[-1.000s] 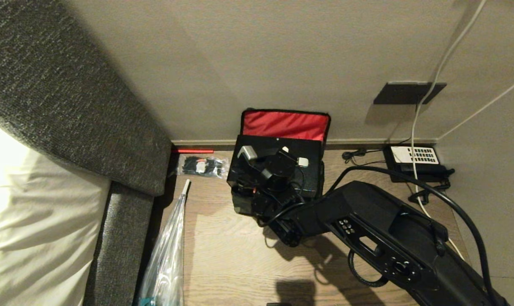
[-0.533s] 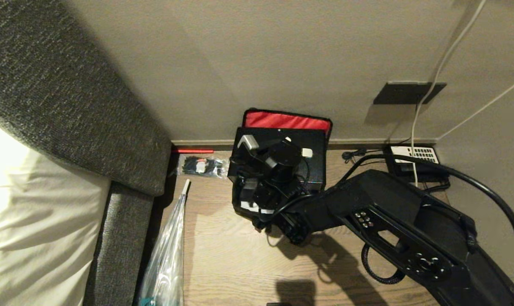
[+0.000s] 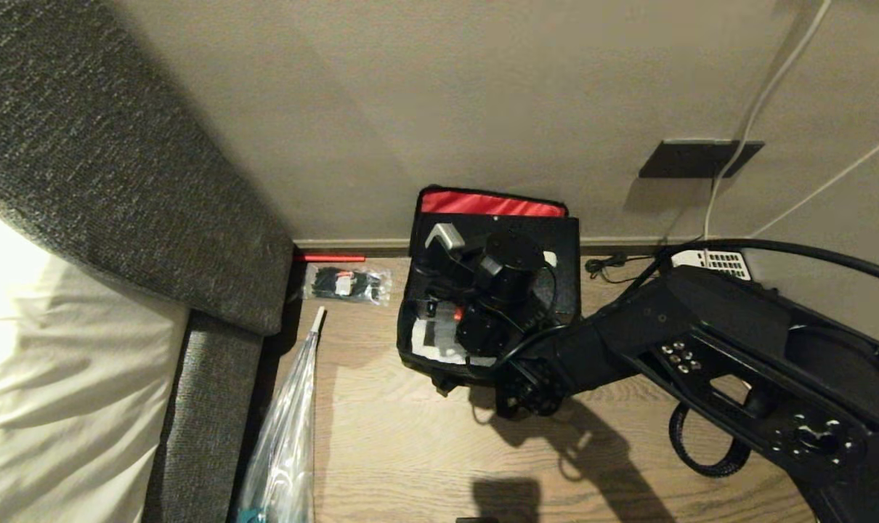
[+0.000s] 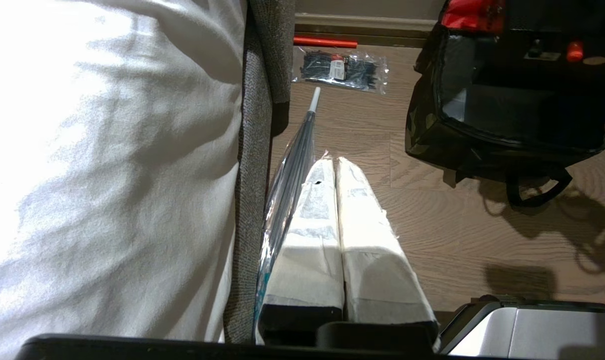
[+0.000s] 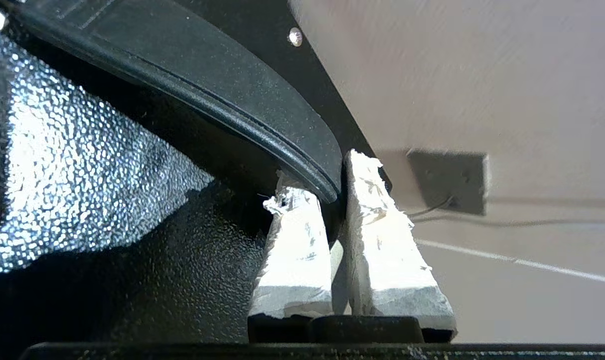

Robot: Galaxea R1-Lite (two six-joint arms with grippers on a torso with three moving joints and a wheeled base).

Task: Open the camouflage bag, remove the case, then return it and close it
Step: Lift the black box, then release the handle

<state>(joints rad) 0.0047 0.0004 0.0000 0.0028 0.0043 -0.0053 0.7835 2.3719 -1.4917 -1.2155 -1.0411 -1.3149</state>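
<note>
1. Wood-grain floor runs up to a beige wall, and the camouflage bag (image 3: 439, 363) stands on it against the skirting, its red-lined lid (image 3: 490, 203) leaning back on the wall so the mouth stays open.
2. Above that mouth hangs the case (image 3: 556, 232), flat and black, tilted with its far edge raised. It is partly out of the bag, and pale lining (image 3: 439, 338) shows beneath its near side.
3. Pinching the case's strap handle (image 5: 262, 125) is the right claw (image 5: 335, 210), its white pads pressed close on either side of the strap. A grip on the handle lets the case swing clear of the bag walls, which likely explains the hold.
4. Compared with a second ago, the case sits higher and further right, hiding more of the red lid. The right arm has risen with it and now covers most of the black telephone (image 3: 712, 261).
5. Further out, the left claw (image 4: 338, 200) hangs parked beside the bed (image 4: 107, 150), pads pressed together on nothing, next to an umbrella (image 3: 287, 421) in a clear sleeve.
6. A clear packet (image 3: 345, 283) of black items lies left of the bag.
</note>
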